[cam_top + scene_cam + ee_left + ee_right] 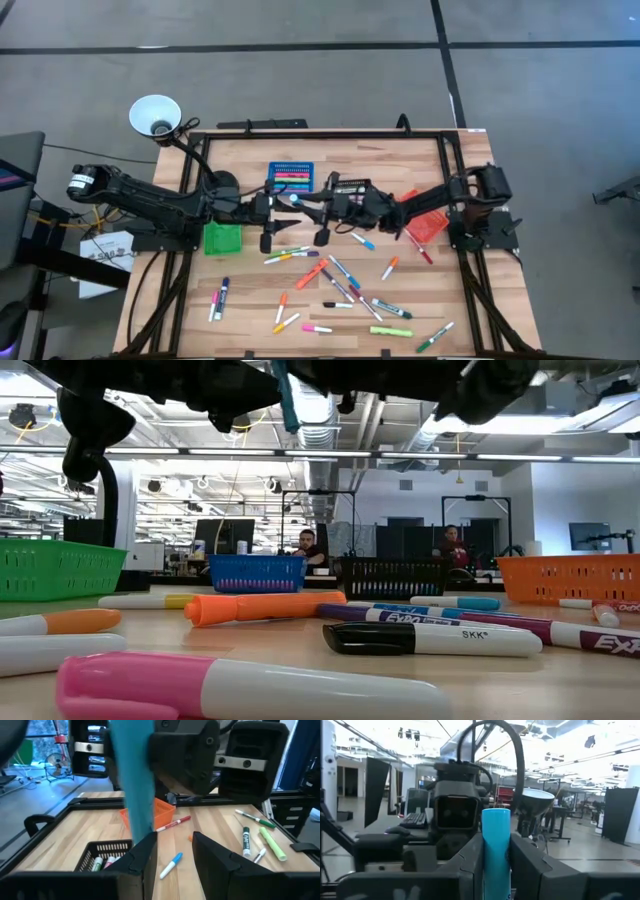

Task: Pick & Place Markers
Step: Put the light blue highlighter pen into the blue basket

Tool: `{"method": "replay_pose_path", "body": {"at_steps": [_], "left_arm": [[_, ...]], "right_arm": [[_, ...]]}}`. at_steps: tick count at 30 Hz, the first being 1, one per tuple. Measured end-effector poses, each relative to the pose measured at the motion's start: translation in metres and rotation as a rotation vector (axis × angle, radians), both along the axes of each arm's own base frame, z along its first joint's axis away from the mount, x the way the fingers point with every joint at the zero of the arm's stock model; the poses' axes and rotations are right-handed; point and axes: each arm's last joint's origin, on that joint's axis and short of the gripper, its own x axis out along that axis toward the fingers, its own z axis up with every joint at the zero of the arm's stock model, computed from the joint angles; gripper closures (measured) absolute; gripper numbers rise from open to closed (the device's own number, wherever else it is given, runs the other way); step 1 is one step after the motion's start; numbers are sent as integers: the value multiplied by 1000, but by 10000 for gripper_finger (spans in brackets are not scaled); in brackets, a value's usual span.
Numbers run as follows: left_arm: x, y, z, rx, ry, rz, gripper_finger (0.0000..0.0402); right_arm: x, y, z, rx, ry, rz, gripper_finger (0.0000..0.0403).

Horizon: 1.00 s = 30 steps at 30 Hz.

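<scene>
The light-blue marker (496, 822) is up in the air over the middle of the table, clamped between the fingers of the right gripper (496, 852), with its end pointing up. The left gripper (172, 845) faces it nose to nose, fingers apart. From its own camera the barrel stands against one finger rather than in the gap.

This looks to me like a hand-over. To do it well, the left gripper should shift sideways until the barrel sits squarely between its fingers, then close before the right one lets go. Release early and the marker drops.

From the held marker, the blue bin (290, 178) lies at 12 o'clock, the green bin (222, 238) at 8 o'clock and the orange bin (425, 226) at 3 o'clock. The loose markers (340, 285) spread from 4 to 7 o'clock.

At table level, a purple marker (420, 617) reads "EXPO" and a black-capped marker (430, 639) reads "SKK".
</scene>
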Motion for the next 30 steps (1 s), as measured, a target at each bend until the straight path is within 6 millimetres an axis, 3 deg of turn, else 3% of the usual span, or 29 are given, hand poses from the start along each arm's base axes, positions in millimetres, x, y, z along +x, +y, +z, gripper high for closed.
{"method": "replay_pose_path", "body": {"at_steps": [7,20,30], "left_arm": [[0,0,-1,-2,6,7,282],[0,3,-2,11,21,98,281],[0,2,1,1,-9,64,282]], "right_arm": [[9,0,0,4,12,-18,332],[-3,13,19,36,67,-57,332],[2,-5,15,68,45,-2,332]]}}
